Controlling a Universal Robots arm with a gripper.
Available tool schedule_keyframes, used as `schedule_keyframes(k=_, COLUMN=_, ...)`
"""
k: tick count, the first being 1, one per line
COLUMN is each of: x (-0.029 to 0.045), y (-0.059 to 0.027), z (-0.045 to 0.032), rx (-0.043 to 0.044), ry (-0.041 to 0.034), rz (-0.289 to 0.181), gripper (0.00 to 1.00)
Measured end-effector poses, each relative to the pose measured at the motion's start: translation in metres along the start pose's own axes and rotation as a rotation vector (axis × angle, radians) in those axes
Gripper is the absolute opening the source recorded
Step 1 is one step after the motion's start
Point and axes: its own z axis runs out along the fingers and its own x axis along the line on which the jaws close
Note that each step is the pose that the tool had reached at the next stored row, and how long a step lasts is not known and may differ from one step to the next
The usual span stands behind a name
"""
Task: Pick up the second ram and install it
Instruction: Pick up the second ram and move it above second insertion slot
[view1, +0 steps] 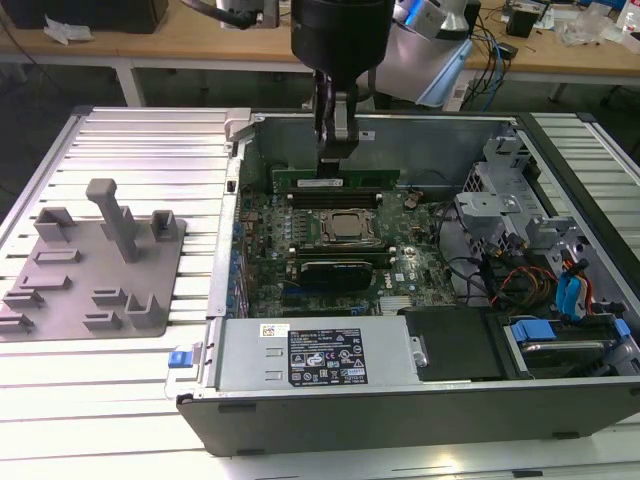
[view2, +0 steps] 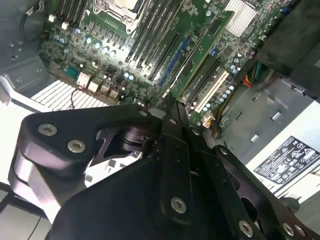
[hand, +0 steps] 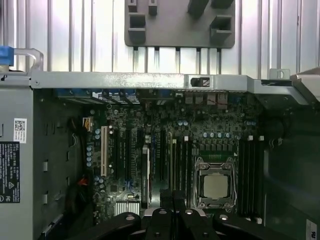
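Standing on its long edge, the ram stick (view1: 372, 179) is held by the gripper (view1: 337, 155) at approx. mid-length. The fingers (view1: 341, 128) are closed on its top edge, w/ only the thin green board between them. The stick is inside the open computer case (view1: 400, 425), over the slots on the far side of the processor (view1: 350, 228). Its length runs across the exterior view from left to right. Whether it is fully seated in a slot can't be told. A white label is seen on its face, just below the gripper.

In the second wrist view the fingers (view2: 175, 150) are drawn together to a narrow tip over the main board (view2: 115, 55). The same is seen in the first wrist view, w/ the processor (hand: 216, 185) near the tip.

On the near side of the processor a black card (view1: 335, 270) is fitted across the board. A metal power box (view1: 250, 360) w/ labels is set along the case's near wall. Red and black cables (view1: 570, 295) are bundled at the exterior view's right. A grey fixture block (view1: 100, 265) lies on the slatted counter (view1: 120, 400) at the exterior view's left, apart from the case.
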Motion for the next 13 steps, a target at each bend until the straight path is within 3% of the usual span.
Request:
schedule_keyframes(k=5, x=-0.0032, y=-0.0099, z=0.0102, rx=-0.0001, ry=0.0007, rz=0.0, gripper=0.09)
schedule_keyframes(k=13, x=-0.0124, y=-0.0156, z=0.0204, rx=-0.0001, ry=0.0008, rz=0.0, gripper=0.09)
